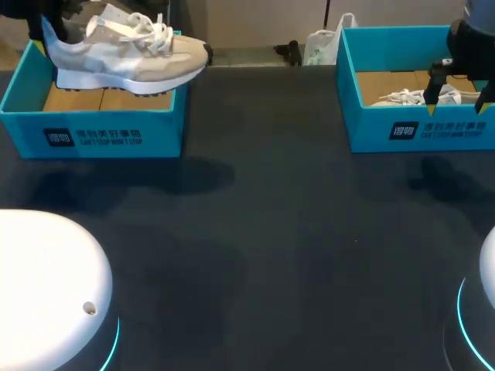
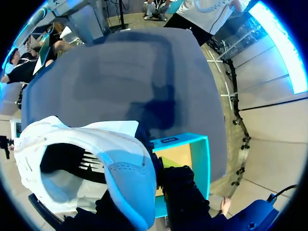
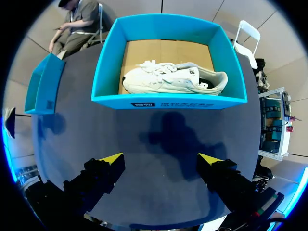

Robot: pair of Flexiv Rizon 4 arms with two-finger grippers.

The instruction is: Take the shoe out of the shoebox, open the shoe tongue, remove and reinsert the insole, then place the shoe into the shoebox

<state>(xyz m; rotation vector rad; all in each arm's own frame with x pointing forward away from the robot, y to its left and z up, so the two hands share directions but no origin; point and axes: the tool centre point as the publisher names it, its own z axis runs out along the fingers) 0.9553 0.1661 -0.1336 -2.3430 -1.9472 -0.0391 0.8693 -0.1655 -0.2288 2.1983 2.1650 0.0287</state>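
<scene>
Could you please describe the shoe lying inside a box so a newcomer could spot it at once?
On the dark table stand two teal shoeboxes; take the right shoebox. The white shoe lies inside it on the brown cardboard floor. The other shoe is raised above the left shoebox, not resting in one.

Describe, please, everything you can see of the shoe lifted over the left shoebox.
The shoe is a low sneaker in white and beige, with loose white laces, a white midsole and a dark studded outsole. It hangs roughly level above the left teal shoebox, toe reaching past the box's wall toward the table middle. The left claw holds it at the heel, its opening facing the wrist camera. Nothing else touches it.
</scene>
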